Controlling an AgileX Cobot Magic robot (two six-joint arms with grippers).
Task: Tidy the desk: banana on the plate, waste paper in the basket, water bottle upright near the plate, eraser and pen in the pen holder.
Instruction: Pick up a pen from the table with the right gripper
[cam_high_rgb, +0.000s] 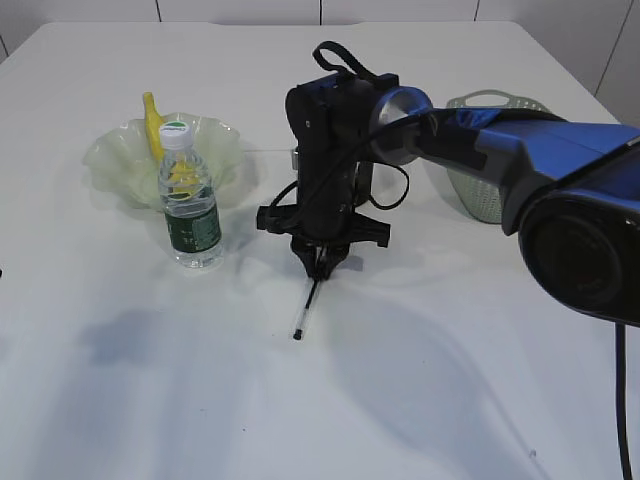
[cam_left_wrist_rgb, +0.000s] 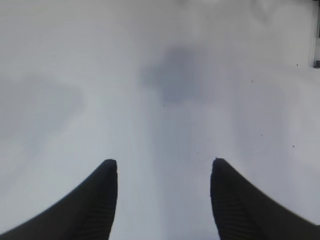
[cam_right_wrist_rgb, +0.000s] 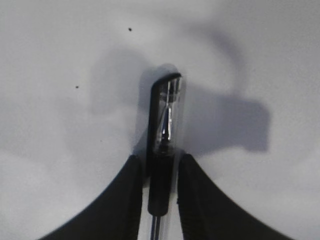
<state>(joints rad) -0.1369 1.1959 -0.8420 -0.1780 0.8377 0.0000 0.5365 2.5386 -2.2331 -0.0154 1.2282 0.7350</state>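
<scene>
Exterior view: right gripper (cam_high_rgb: 322, 262) clamped on pen (cam_high_rgb: 307, 310); arm hides pen holder. Left gripper (cam_left_wrist_rgb: 164, 167) open, empty.

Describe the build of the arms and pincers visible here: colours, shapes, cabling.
The right arm has glossy blue shells, a silver-grey joint ring and a black wrist block with a black strap loop on top; black cables loop beside it. Its right pincer is black. In both wrist views the fingers are black, curved and tapering, with finely ribbed inner faces. The left arm itself is out of view.
</scene>
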